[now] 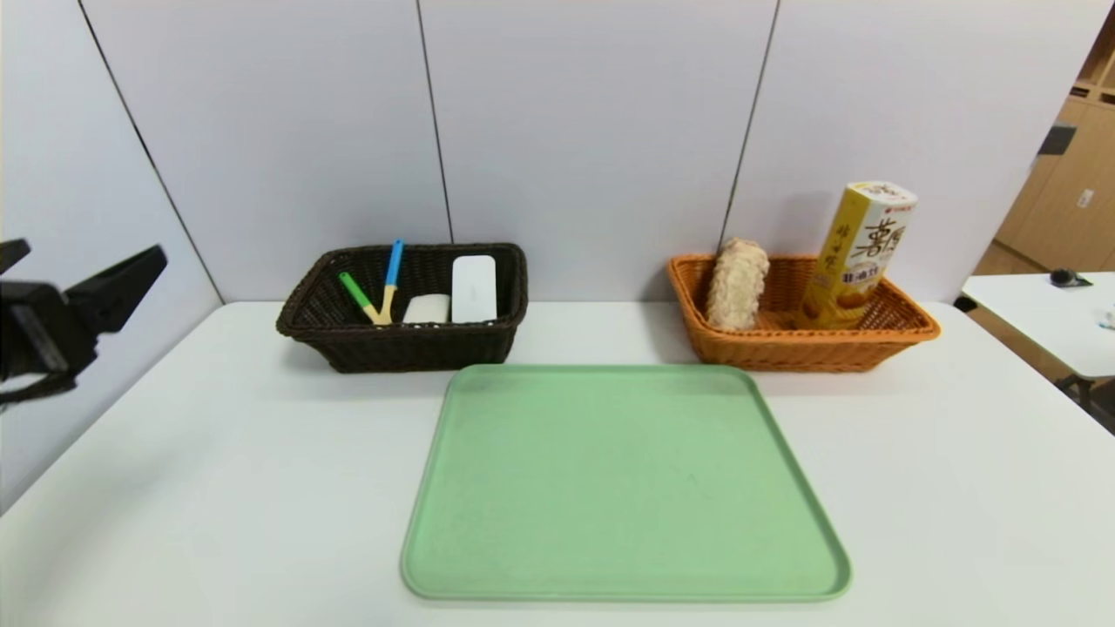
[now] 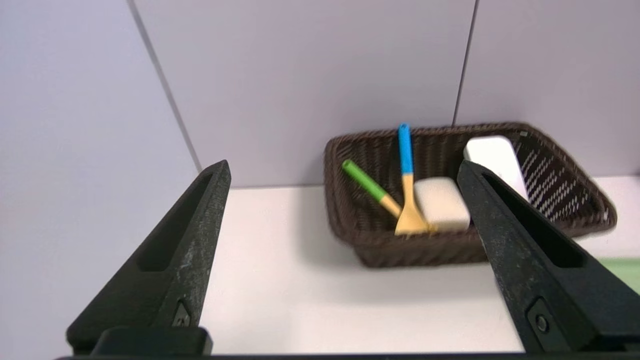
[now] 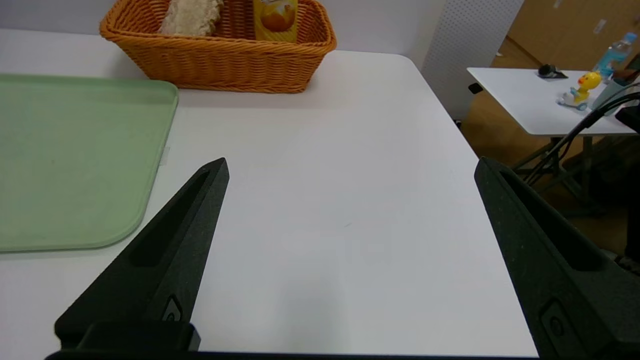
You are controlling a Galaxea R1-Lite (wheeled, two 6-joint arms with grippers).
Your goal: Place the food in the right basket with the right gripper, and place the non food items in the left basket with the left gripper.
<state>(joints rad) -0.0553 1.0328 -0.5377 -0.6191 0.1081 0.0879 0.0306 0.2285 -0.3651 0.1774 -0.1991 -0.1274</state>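
Head view: green tray [image 1: 623, 488] bare; yellow carton [image 1: 858, 252], light and stiff, stands in orange basket [image 1: 806, 344]. Left tool [image 2: 345, 175] and right tool [image 3: 350, 167] gape, holding nothing.

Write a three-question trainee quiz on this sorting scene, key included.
1. True or false: the green tray holds an item.
2. Which basket holds the yellow box: A brown, B orange?
3. Fill in: both the left gripper and the right gripper have their jaws ____.

Key: 1 false. 2 B. 3 open.
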